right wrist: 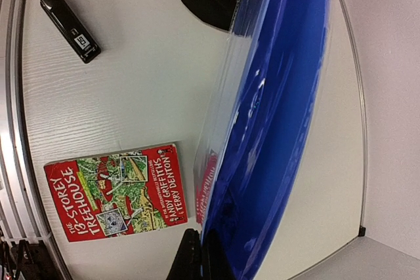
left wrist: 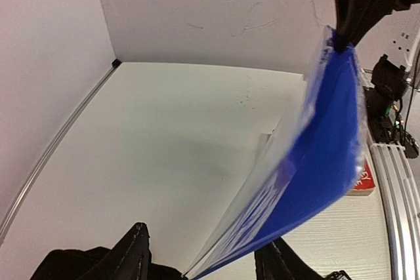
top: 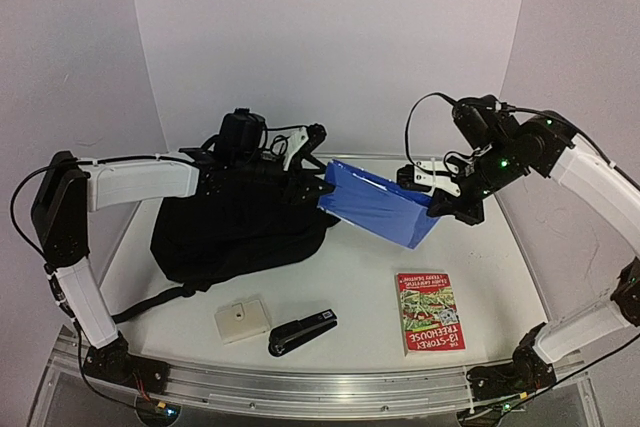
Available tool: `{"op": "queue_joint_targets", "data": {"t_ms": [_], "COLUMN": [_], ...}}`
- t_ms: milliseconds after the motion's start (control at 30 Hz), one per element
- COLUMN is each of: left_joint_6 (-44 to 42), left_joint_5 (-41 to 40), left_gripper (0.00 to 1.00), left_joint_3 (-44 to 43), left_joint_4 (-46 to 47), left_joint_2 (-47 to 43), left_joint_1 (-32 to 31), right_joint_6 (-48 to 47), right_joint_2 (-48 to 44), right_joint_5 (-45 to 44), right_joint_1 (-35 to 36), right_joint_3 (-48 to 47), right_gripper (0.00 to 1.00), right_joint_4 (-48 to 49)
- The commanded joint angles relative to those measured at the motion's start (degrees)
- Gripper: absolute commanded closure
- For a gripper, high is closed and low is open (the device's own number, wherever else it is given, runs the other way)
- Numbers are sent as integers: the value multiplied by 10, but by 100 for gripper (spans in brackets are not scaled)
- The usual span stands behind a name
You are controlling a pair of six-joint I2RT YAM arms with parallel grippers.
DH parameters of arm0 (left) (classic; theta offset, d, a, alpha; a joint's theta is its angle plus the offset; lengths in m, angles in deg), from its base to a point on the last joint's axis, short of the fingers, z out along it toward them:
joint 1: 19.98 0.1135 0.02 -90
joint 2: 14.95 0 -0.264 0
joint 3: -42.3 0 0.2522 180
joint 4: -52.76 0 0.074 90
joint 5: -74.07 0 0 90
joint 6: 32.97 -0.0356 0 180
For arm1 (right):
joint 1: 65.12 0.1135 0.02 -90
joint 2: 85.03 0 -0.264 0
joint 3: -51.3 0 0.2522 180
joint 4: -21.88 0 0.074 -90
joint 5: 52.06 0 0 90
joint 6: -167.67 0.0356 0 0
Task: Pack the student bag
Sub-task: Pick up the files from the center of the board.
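Top view: student bag (top: 225,232) lies left of centre on the table (top: 350,282); blue folder (top: 380,209) aloft beside it, right gripper (top: 433,199) pinched shut on one end. Left wrist: left gripper (left wrist: 207,240) agape, straddling the other corner. Right wrist: pinch plain. Step: handing over the folder; next, probably, the left must clamp.
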Motion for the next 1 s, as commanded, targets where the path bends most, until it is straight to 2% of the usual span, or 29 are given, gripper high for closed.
{"op": "queue_joint_targets", "data": {"t_ms": [0,100,200,267,333,367,433,500,600,667,700,767,833,967], "left_joint_6": [26,20,5,2,10,24,61,111,191,229,246,293,340,415], "left_joint_5": [80,81,74,69,69,67,63,56,64,60,60,53,67,108], "left_gripper": [49,50,57,68,89,97,100,100,100,100,100,100,100,100], "left_joint_3": [-33,-36,-46,-46,-38,-28,-1,16,23,18,16,16,24,27], "left_joint_4": [-11,-27,-68,-84,-89,-77,-39,-1,26,23,22,23,41,66], "left_joint_2": [-10,-22,-26,-31,-40,-48,-71,-87,-104,-113,-116,-124,-133,-143], "left_joint_1": [-13,-30,-47,-52,-53,-52,-48,-35,-5,8,16,35,57,87], "right_joint_6": [-1,3,7,12,21,30,54,96,156,196,217,266,304,334], "right_joint_2": [-26,-24,-18,-13,-8,-5,0,6,21,31,35,48,66,102], "right_joint_5": [11,19,28,31,36,43,57,70,107,144,170,243,301,345], "right_joint_1": [4,4,4,4,3,2,-1,-8,-22,-37,-59,-111,-156,-190], "right_joint_3": [3,-7,-23,-35,-46,-51,-63,-78,-109,-137,-152,-181,-207,-198], "right_gripper": [100,100,100,100,100,100,98,85,39,19,13,6,3,2], "right_joint_4": [-3,-3,-2,-2,1,2,6,21,26,26,28,32,34,36]}}
